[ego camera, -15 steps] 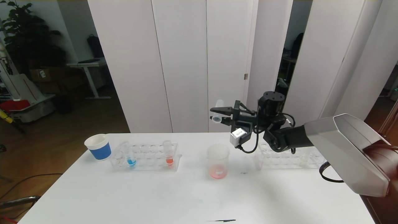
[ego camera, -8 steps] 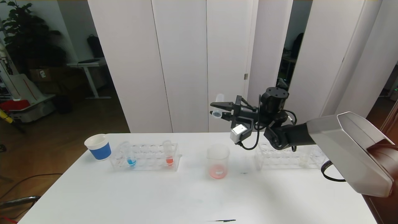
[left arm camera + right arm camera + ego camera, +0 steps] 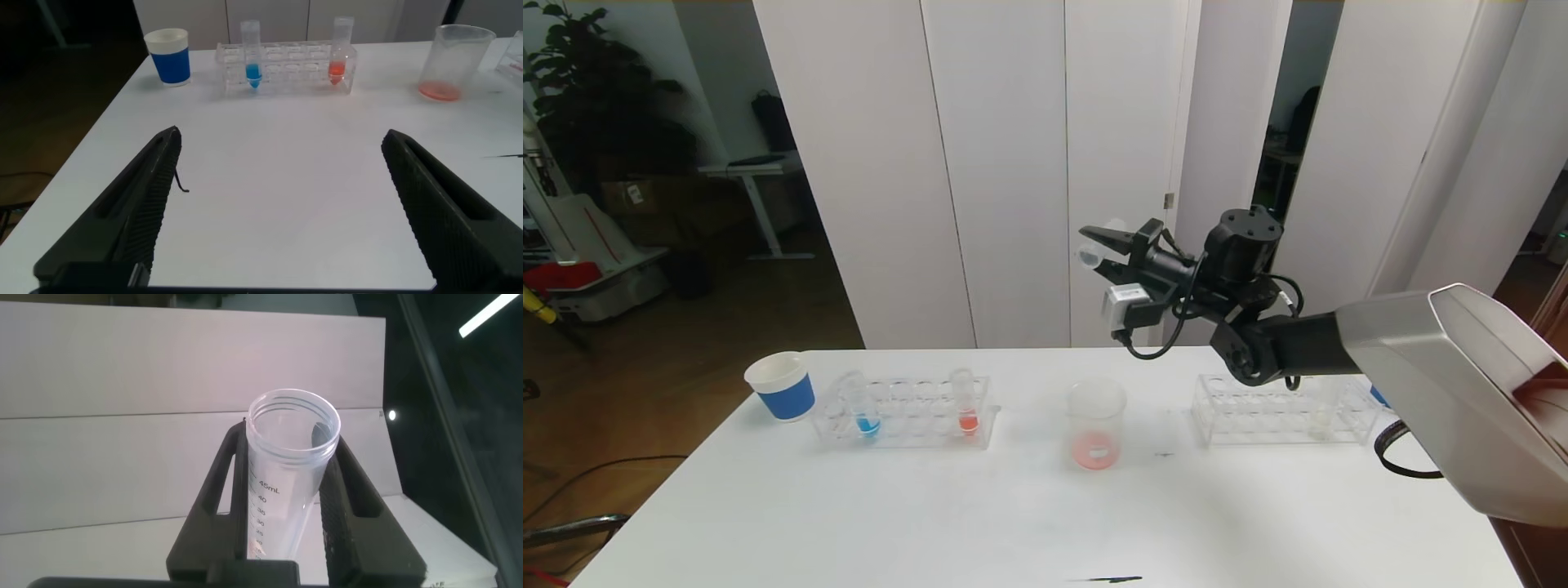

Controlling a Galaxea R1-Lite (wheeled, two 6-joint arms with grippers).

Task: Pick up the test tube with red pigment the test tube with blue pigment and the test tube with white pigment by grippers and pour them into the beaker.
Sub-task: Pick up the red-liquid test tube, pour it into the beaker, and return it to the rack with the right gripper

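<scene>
My right gripper (image 3: 1096,247) is shut on a clear, nearly colourless test tube (image 3: 1089,256), held tilted high in the air above the beaker (image 3: 1096,420). In the right wrist view the tube (image 3: 282,486) sits between the jaws of the gripper (image 3: 292,443), its open mouth facing the camera, and no liquid shows inside. The beaker has pinkish-red liquid at its bottom. The blue test tube (image 3: 866,408) and a red test tube (image 3: 966,404) stand in the left rack. My left gripper (image 3: 282,137) is open and empty, low over the near table, facing the rack; it is out of the head view.
A blue-banded paper cup (image 3: 783,385) stands left of the left rack (image 3: 907,416). A second clear rack (image 3: 1282,412) stands right of the beaker, partly under my right arm. A dark mark (image 3: 1111,579) lies near the table's front edge.
My right gripper has risen with the tube and turned, lifting clear of the right rack. The tube's mouth has swung up and towards the camera.
</scene>
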